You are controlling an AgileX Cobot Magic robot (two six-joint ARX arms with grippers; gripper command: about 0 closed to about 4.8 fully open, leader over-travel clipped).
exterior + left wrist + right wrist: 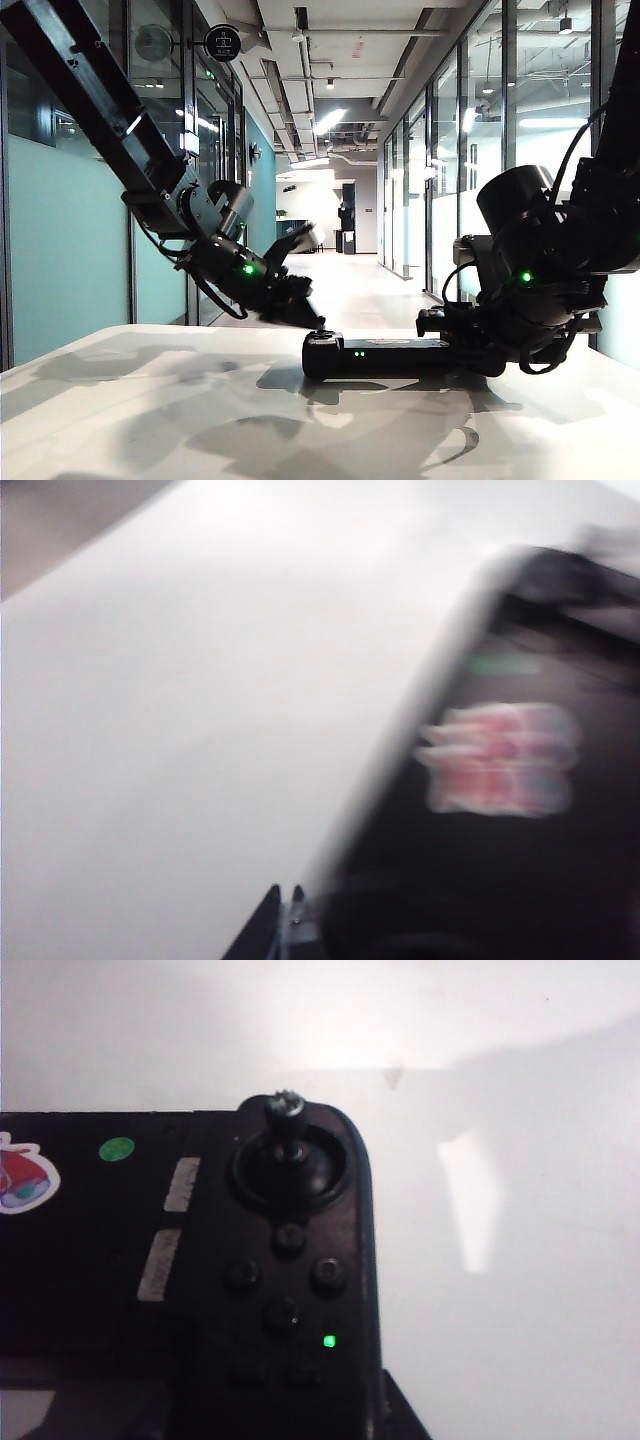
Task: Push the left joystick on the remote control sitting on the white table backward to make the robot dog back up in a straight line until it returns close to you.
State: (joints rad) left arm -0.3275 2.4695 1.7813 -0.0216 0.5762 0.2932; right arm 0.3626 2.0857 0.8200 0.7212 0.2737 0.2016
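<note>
- While the remote control is lying on the white table, a glass-walled corridor is stretching behind.
- Left tool is reaching its left end, right tool its right; grip unclear for both.

Black remote control, red-and-white sticker, white table.

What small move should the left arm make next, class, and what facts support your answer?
Probably ease the left tool back against the left joystick: its tip sits at that stick on the remote control, the right tool steadies the other end, and no robot dog shows in the corridor.
</note>
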